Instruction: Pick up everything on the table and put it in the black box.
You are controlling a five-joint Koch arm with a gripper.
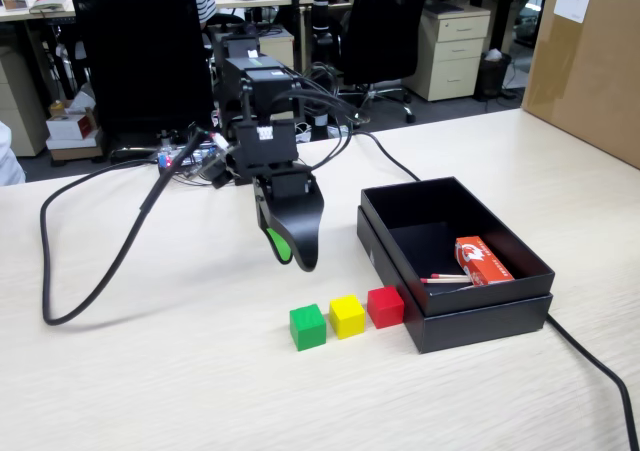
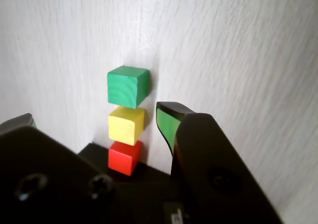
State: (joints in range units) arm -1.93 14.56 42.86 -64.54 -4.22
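just now your gripper point(image 1: 290, 254) hangs above the table point(image 1: 150, 371), its jaws parted and holding nothing, with the three cubes below and a little ahead of its tips. in the wrist view the gripper point(image 2: 94, 117) shows one green-lined jaw tip just right of the yellow cube point(image 2: 126, 125), the other jaw tip at the far left edge, so the row sits in the gap between them. the green cube point(image 2: 127, 86) lies nearest the hand, the red cube point(image 2: 124, 157) farthest, clear of the gripper body. in the fixed view the green cube point(image 1: 308, 326), yellow cube point(image 1: 347, 316) and red cube point(image 1: 385, 307) sit side by side, edges touching or nearly so, the red one just beside the black box point(image 1: 480, 323). inside the box lie a matchbox point(image 1: 483, 260) and some matchsticks point(image 1: 445, 279).

you can expect these cubes to be light, stiff and smooth-faced, likely to skid if nudged off-centre. take each across two opposite flat faces that are free, not the faces pressed against a neighbour. an end cube looks the easier first pick.
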